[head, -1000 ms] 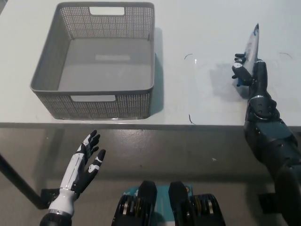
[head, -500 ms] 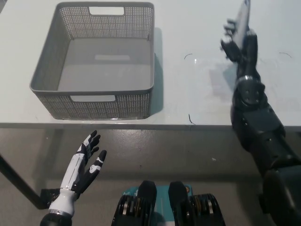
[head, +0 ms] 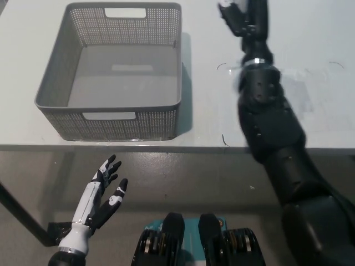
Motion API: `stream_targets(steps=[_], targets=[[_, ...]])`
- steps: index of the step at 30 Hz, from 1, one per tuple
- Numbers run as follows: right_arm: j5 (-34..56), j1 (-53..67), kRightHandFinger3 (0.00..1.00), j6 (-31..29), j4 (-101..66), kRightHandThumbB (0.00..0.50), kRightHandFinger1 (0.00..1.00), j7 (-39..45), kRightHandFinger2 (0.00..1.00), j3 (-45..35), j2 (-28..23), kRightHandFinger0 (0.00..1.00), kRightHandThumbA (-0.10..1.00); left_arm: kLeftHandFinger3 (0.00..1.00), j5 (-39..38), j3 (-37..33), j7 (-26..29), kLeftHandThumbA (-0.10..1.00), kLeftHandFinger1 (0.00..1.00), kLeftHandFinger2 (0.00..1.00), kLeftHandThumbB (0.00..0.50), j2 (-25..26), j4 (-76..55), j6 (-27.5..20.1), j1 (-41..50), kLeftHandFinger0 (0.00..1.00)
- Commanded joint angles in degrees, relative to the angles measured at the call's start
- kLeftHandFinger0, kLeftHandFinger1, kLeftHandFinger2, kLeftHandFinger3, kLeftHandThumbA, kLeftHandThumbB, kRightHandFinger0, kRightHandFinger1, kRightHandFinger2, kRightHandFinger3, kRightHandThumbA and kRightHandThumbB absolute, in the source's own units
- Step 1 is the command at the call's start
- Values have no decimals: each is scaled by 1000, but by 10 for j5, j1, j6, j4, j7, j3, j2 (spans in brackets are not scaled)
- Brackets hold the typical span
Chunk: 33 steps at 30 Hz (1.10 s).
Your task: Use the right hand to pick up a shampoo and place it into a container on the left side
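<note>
1. Since the earlier frames, the black right arm (head: 272,138) has swung from the table's right side toward the top middle of the head view, and the right hand (head: 244,16) now sits at the top edge, above the white table (head: 211,111) and to the right of the basket.
2. Only a small pale sliver next to the right hand's fingers, at the top edge, shows of the shampoo (head: 224,4); whereas it previously appeared as a slim, light-coloured bottle held upright in this hand, its shape and label cannot be made out now.
3. Right hand state: the fingers are curled near that sliver, but the frame edge cuts the hand off, so whether it grips the bottle cannot be told.
4. Container: a grey perforated basket (head: 55,72) with cut-out handles stands on the table's left part, well apart from the right hand. Its inside shows only bare floor.
5. Left hand (head: 102,194): white, resting below the table edge at lower left, fingers spread apart, holding nothing.
</note>
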Motion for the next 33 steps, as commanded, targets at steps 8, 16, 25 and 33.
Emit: stream_targets(steps=[8, 16, 25, 33], targets=[[-18, -99, 382, -27, 85, 93, 326, 9, 590, 34, 73, 17, 4, 1000, -5, -7, -14, 593, 1000, 948, 9, 10, -8, -13, -18, 1000], [-22, -116, 502, -44, 156, 72, 270, 7, 559, 45, 106, 0, 49, 1000, -4, -9, -23, 631, 1000, 966, 0, 13, -6, -16, -23, 1000], [-30, -101, 485, -47, 187, 70, 267, 9, 572, 57, 118, 0, -42, 1000, 0, -15, -26, 752, 1000, 978, 1, 14, -6, -20, -20, 1000], [-23, -98, 805, -60, 208, 135, 566, 20, 816, 53, 108, 359, 216, 1000, -14, -18, -36, 714, 1000, 991, 0, 17, -4, -22, -25, 1000]])
